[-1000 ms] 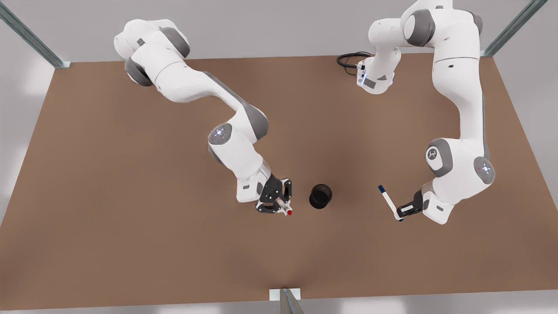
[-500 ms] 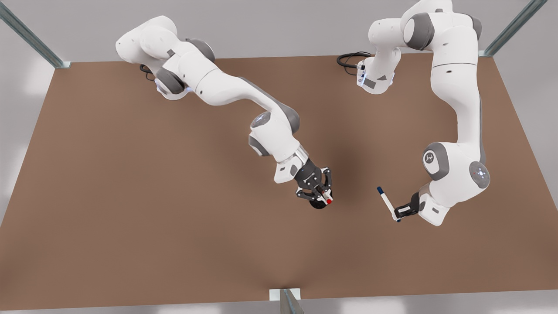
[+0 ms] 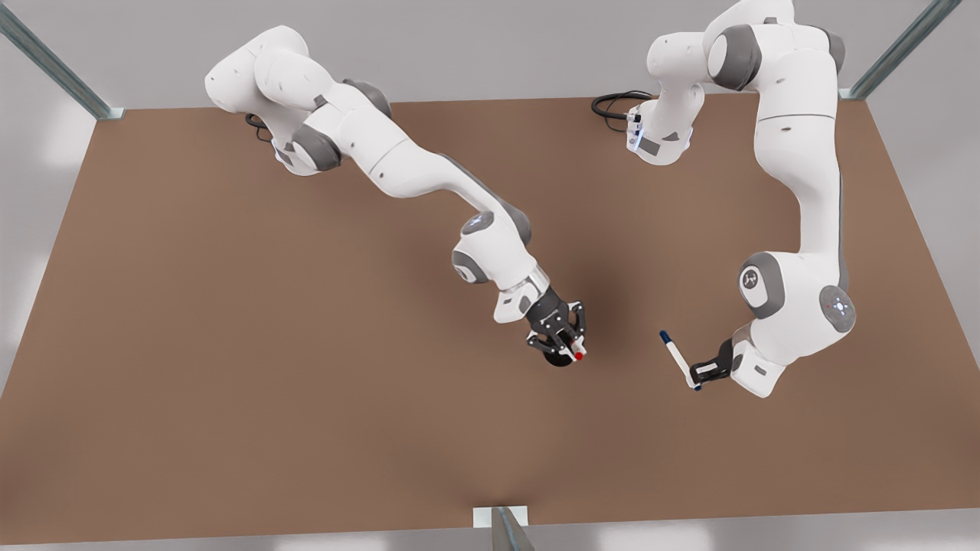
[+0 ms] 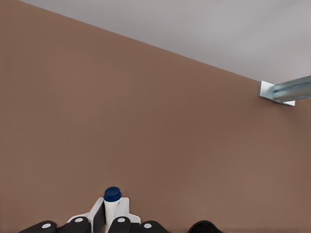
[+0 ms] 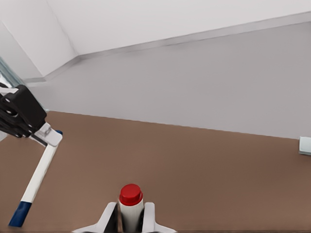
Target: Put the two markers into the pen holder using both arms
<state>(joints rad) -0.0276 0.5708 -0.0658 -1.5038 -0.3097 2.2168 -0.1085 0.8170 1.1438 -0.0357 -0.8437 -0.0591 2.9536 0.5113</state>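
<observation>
The right gripper [image 3: 566, 346], on the arm at the front view's left, hangs right over the black pen holder [image 3: 553, 360] and covers most of it. It is shut on the red-capped marker [image 3: 576, 353], whose red end [image 5: 130, 194] points up between the fingers. At the front view's right, the left gripper [image 3: 698, 375] is shut on one end of the blue-capped marker [image 3: 677, 358], held tilted above the table, apart from the holder. Between its fingers sits the white barrel. The right wrist view shows that blue marker [image 5: 35, 180] and the left gripper [image 5: 22, 115] farther off.
The brown table [image 3: 306, 398] stretches wide around the holder. A black cable [image 3: 612, 103] coils at the far edge near one arm's base. Metal frame posts stand at the corners [image 3: 896, 50] and at the near edge [image 3: 505, 528].
The right arm swung toward the front view's right, carrying the red marker from beside the pen holder to directly above it. The left gripper with the blue marker shifted only slightly.
</observation>
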